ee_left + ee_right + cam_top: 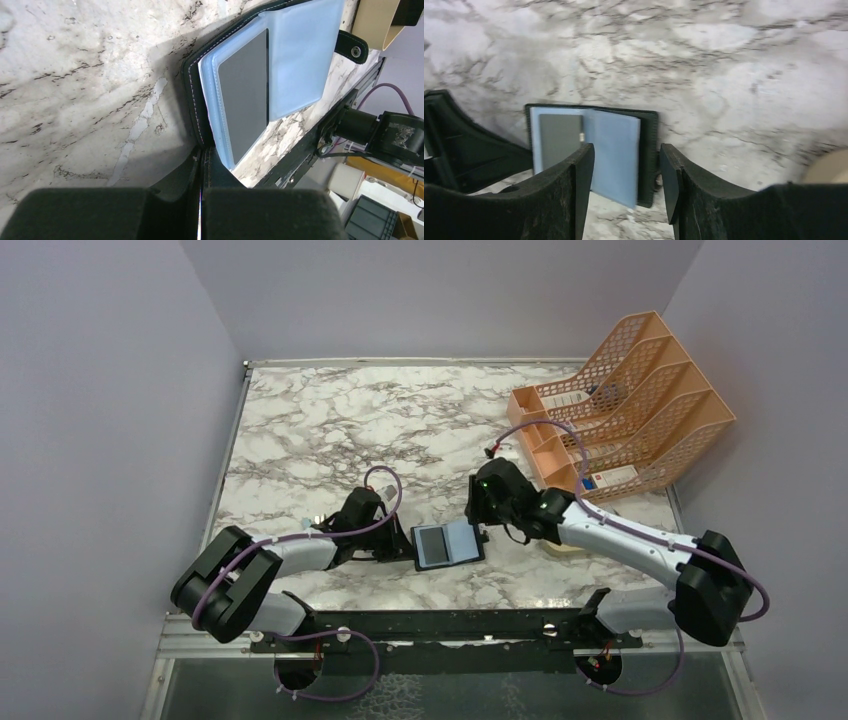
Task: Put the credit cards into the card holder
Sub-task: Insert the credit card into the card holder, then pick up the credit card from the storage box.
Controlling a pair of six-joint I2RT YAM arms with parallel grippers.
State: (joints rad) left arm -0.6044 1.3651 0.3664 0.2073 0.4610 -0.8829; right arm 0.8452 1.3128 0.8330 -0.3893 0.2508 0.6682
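**Item 1. Card holder** (650,155): black, stitched edge, lying open and flat on the marble table (330,430). In the top view it sits at 6 o'clock of the table's centre, near the front edge, between the two grippers. Pale blue plastic sleeves (305,55) fan out inside. Snap tab (351,46) sticks out from the far cover edge.

**Item 2. Credit card** (245,95): one seen, flat, reads dark grey. It sits inside a sleeve on the holder's L half.

**Item 3. Left gripper** (201,170): at 9 o'clock of the holder. Fingers pressed together, pinching the black cover's L edge, low to the tabletop.

**Item 4. Right gripper** (482,525): at approx. 2 o'clock of the holder in the top view. Fingers (574,190) half open and gripping nothing. In the wrist view the holder's R half shows through the gap between them. The tips do not touch it.

**Item 5. Tan dish** (377,22): at 3 o'clock of the holder, just beyond the snap tab. Mostly hidden under the R arm in the top view.

**Item 6. Orange mesh file rack** (640,410): at 2 o'clock on the table, far R corner, several tiered compartments. White boxes (565,398) lie in some of them; label print too small to read.
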